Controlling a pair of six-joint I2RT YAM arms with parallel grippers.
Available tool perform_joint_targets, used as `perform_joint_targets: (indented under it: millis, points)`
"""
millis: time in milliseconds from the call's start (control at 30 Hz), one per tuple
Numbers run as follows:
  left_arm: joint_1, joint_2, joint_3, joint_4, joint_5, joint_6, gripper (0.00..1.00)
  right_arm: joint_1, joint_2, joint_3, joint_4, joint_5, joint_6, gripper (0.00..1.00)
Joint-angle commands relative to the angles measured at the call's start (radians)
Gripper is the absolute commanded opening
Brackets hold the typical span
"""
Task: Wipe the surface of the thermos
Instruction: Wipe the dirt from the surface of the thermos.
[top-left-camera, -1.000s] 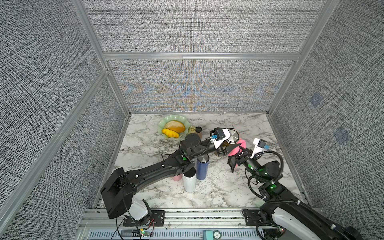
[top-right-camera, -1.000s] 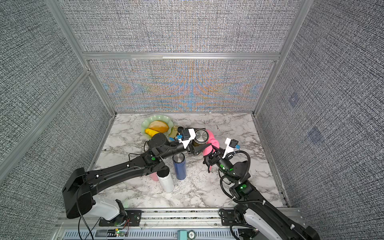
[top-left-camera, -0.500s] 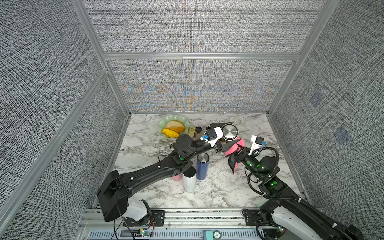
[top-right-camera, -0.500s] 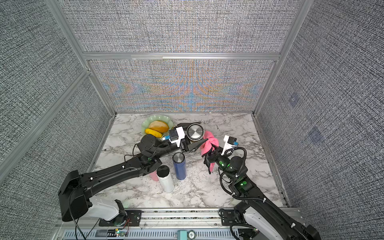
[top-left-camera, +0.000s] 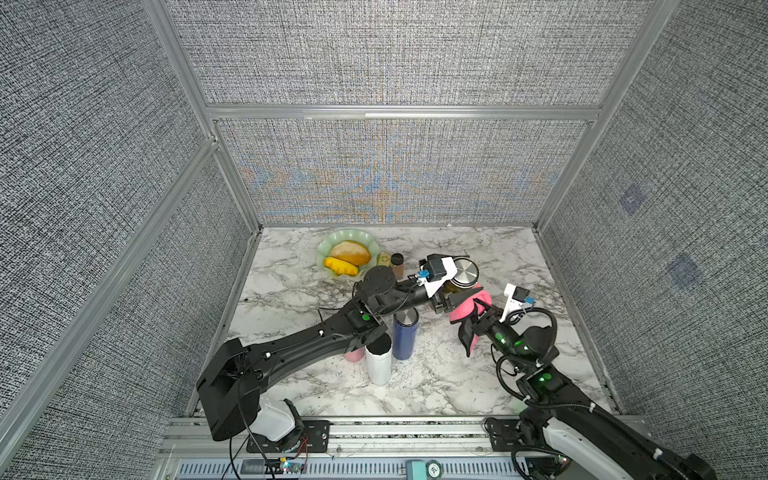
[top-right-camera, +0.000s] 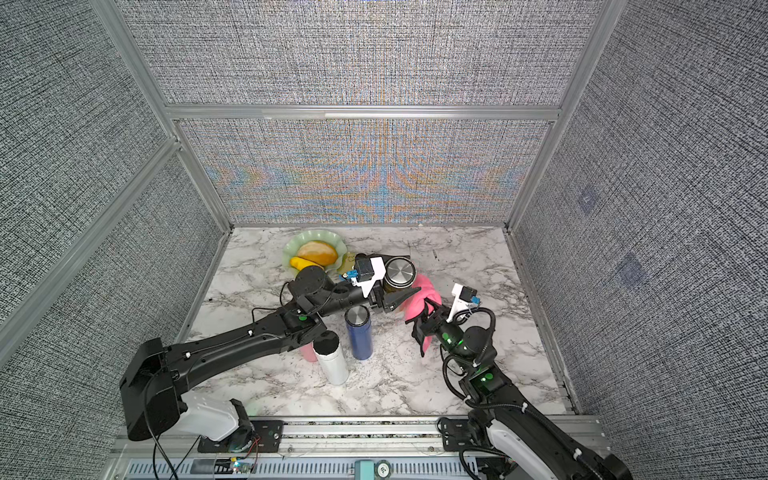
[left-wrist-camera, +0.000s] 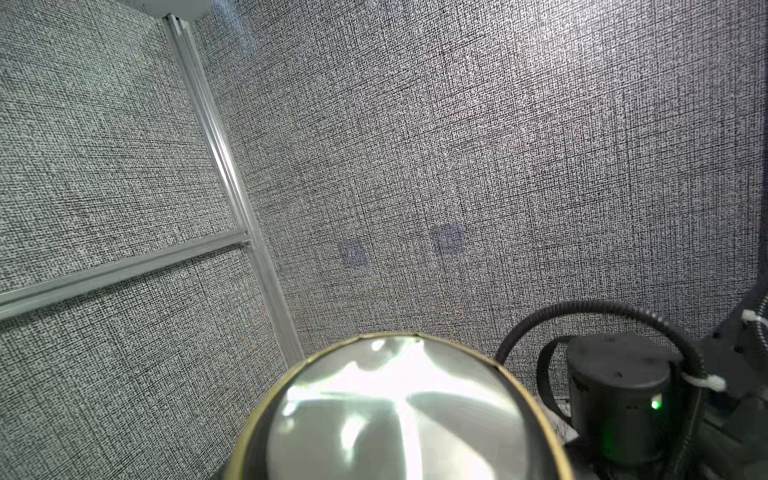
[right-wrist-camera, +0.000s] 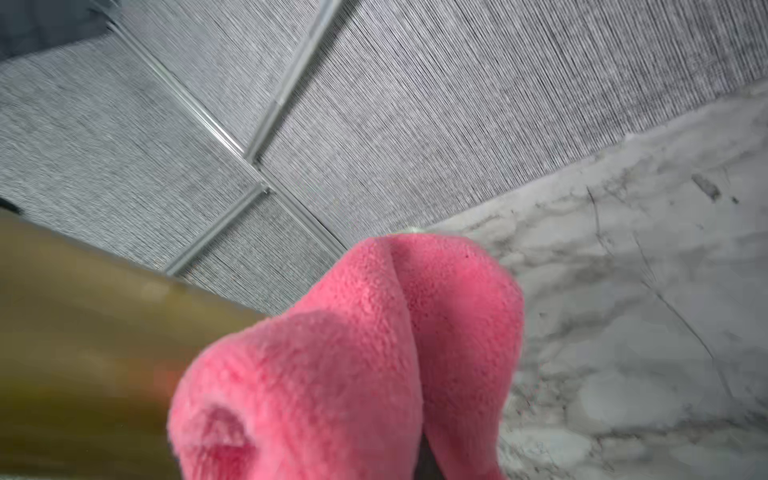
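Cloth slid a little nearer along the thermos side versus a second ago; left arm pulled in mid-way and was back out again

Nearest on the bench (top-left-camera: 415, 386): white bottle (top-left-camera: 379, 359), pink cup (top-left-camera: 354, 354) and blue bottle (top-left-camera: 405, 334), packed together right under the left forearm

Right end effector (top-left-camera: 471, 318) was clenched on the pink cloth (top-left-camera: 471, 305), cloth pressed against the thermos wall

Thermos (top-left-camera: 464, 272) was off the bench, tilted, steel lid toward the top camera. Left end effector (top-left-camera: 455, 278) was clamped across its upper body just under the lid; the left wrist view showed little but the lid (left-wrist-camera: 399, 415)

Handling, my read: rigid metal shell with a smooth olive wall (right-wrist-camera: 83, 332), likely slippery under side load, so the hold near the lid looked right and wipe pressure should stay light. Fill weight unknown. Cloth is soft and wraps the curve

Room: open bench to the right of the thermos and behind it up to the back wall. Green plate (top-left-camera: 328, 266) and small jar (top-left-camera: 397, 266) sat farther back on the left. Bottle cluster below was the tight spot
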Motion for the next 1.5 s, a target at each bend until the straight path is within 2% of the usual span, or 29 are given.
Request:
perform_joint_targets:
  millis: [0,100,300,400,500,600,700,767,833,967,1100,1167,1233,1467]
  points:
    - [0.000,-0.011,-0.011,0.056,0.003,0.032,0.00,-0.001,-0.051,0.089,-0.089,-0.020,-0.049,0.00]
    - [0.000,0.007,-0.007,0.063,0.016,0.034,0.00,0.004,-0.064,0.149,-0.126,-0.075,-0.065,0.00]
    - [0.000,0.062,0.006,0.100,0.051,0.032,0.00,0.045,0.074,0.066,0.098,-0.166,-0.027,0.00]
    - [0.000,0.082,0.010,0.129,0.069,0.033,0.00,0.045,0.127,-0.022,0.133,-0.101,0.000,0.00]
    - [0.002,0.094,0.023,0.124,0.083,0.044,0.00,0.035,0.132,-0.115,0.263,-0.060,0.037,0.00]
    - [0.004,0.098,0.030,0.125,0.101,0.063,0.00,0.035,0.047,-0.048,0.142,-0.075,0.009,0.00]
    - [0.011,0.096,0.035,0.121,0.174,0.076,0.00,0.039,-0.049,0.055,-0.018,-0.068,-0.021,0.00]
    - [0.015,0.089,0.032,0.120,0.191,0.081,0.00,0.039,-0.074,0.095,-0.059,-0.065,-0.031,0.00]
    - [0.024,0.083,0.027,0.126,0.193,0.072,0.00,0.039,-0.074,0.104,-0.056,-0.068,-0.028,0.00]
    - [0.038,0.073,0.028,0.089,0.274,0.090,0.00,0.040,0.012,0.053,0.015,-0.075,-0.011,0.00]
    - [0.039,0.055,0.010,0.079,0.299,0.114,0.00,0.036,0.135,-0.065,0.227,-0.065,0.033,0.00]
    - [0.038,0.049,0.003,0.081,0.308,0.123,0.00,0.033,0.158,-0.064,0.243,-0.073,0.040,0.00]
    - [0.040,0.047,0.003,0.081,0.311,0.127,0.00,0.030,0.142,-0.037,0.230,-0.086,0.037,0.00]
    - [0.040,0.041,0.003,0.075,0.318,0.154,0.00,0.034,-0.040,0.150,-0.030,-0.132,-0.031,0.00]
